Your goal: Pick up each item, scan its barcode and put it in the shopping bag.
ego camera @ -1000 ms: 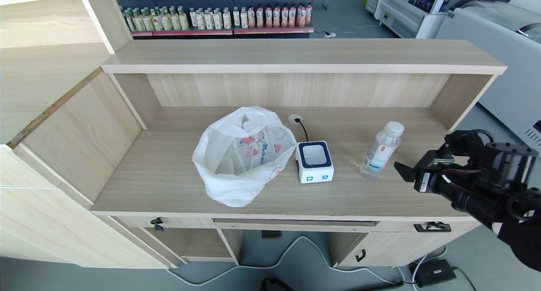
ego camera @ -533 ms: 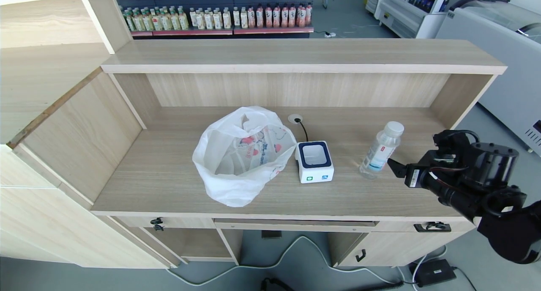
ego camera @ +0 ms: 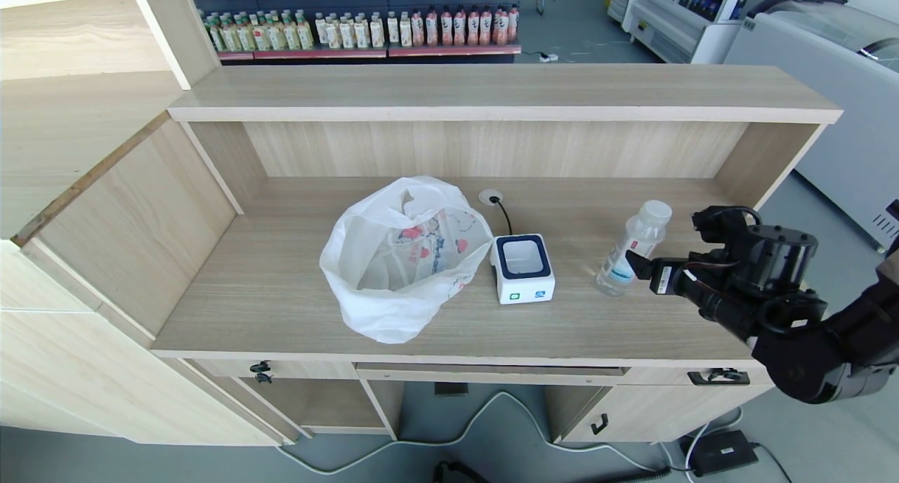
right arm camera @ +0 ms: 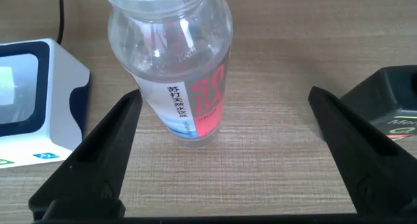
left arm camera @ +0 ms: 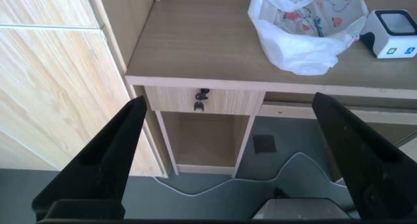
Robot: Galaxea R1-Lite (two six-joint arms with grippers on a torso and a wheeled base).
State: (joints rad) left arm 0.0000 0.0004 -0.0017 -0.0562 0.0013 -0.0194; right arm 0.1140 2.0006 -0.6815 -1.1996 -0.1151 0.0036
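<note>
A clear water bottle (ego camera: 632, 248) with a white cap stands upright on the right side of the wooden counter (ego camera: 281, 293). My right gripper (ego camera: 664, 248) hangs open just to its right, one fingertip close to the bottle's lower body. In the right wrist view the bottle (right arm camera: 176, 68) stands just ahead of the open right gripper (right arm camera: 225, 97), nearer one finger, not clamped. The white shopping bag (ego camera: 400, 255) lies open mid-counter, and the scanner (ego camera: 522, 267) sits right of it. My left gripper (left arm camera: 229, 101) is open with nothing in it, out beyond the counter's front edge.
A black cable (ego camera: 503, 215) runs from the scanner back to a grommet. The counter has a raised back wall (ego camera: 491, 149) and side walls. A dark object (right arm camera: 384, 97) sits on the counter by the right gripper. A keyed drawer (left arm camera: 202, 100) is under the counter's left front.
My right arm has moved left and forward toward the bottle, bringing its open fingers up beside it. The bottle, bag and scanner have stayed put.
</note>
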